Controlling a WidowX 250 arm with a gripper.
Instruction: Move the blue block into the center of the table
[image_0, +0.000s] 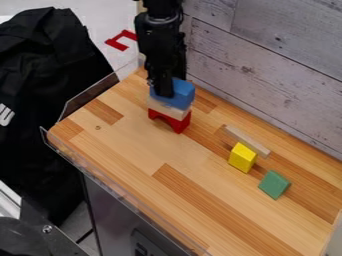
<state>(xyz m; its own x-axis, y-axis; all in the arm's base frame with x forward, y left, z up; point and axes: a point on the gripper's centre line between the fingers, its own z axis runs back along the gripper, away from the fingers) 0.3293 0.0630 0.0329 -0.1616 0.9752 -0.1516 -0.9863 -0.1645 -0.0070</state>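
Table (127, 137) in wood strips slants from upper left to lower right of the frame. Grey plank wall (267, 55) rises behind it at upper right; black cloth (47, 75) hangs at far left. The arm (160, 42) comes in from the top edge, left of centre, its claw (163, 93) pointing down at the blue block (179, 95); whether the claw is wide or narrow, I cannot tell. The blue block sits up on a stack, above centre, away from the table's middle: under it a pale block (168, 109), and at the bottom a red arch (179, 123). Right of centre lie a thin pale strip (247, 141), a yellow block (242, 157) just beside it, and, lower right, a green block (274, 184).
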